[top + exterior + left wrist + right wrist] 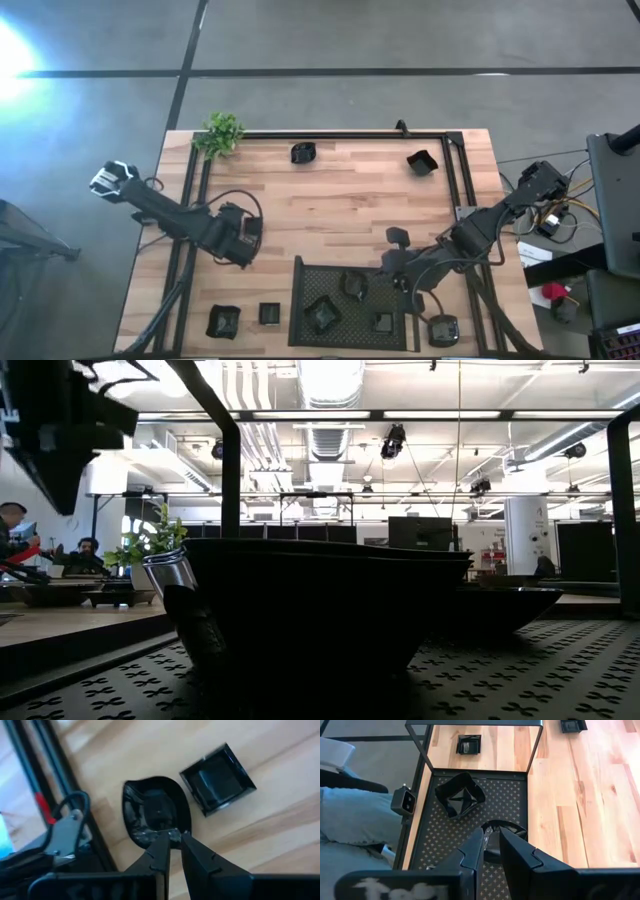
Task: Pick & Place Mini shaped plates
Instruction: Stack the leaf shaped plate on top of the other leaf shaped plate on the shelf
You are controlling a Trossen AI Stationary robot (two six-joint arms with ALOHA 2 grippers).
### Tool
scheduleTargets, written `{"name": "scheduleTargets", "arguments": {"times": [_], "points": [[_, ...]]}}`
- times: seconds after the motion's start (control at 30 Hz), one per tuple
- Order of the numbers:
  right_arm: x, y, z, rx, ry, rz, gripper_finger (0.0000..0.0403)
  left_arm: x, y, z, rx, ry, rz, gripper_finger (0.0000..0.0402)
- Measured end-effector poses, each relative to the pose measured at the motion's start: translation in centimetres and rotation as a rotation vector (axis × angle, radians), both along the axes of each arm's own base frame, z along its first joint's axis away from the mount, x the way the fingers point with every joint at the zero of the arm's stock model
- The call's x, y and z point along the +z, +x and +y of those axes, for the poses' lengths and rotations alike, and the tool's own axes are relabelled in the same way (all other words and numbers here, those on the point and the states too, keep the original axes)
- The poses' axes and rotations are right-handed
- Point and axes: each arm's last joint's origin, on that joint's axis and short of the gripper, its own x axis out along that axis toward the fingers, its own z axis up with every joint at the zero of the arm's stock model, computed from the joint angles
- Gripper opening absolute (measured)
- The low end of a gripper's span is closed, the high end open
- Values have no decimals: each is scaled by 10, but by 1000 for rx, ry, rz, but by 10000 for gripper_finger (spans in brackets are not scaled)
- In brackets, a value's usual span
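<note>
Refer to the high view with the table (330,200) as a clock face. You find the left gripper (243,243) at about 8 o'clock, low over the bare wood. In the left wrist view its fingers (161,851) are nearly closed above a rounded mini plate (156,816), which lies flat on the wood; a square mini plate (218,779) lies just beside it, apart from the fingers.

You find the right gripper (392,270) at about 5 o'clock, over the black mesh tray (305,278) at the table's near edge. In the right wrist view its fingers (475,851) are nearly closed, well above a round mini plate (506,834) resting on the tray mesh. An angular mini plate (460,794) sits in the same tray, apart from the round one.

Note the other mini plates:
- Two on the wood at 12 o'clock (303,152) and 1 o'clock (422,162), well apart.
- Two on the wood at 7 o'clock (222,321) (269,314), near each other.
- One at 5 o'clock (443,329), just outside the tray.

A small green plant (221,133) stands at the 11 o'clock corner.
</note>
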Motion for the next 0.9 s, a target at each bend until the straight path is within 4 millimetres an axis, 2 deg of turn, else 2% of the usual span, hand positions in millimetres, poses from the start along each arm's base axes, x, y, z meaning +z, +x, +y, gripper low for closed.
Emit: {"name": "scheduleTargets", "arguments": {"times": [0.9], "points": [[0,0,0,0,0,0,61,-59,-4,1,23,-70,-91,42]]}}
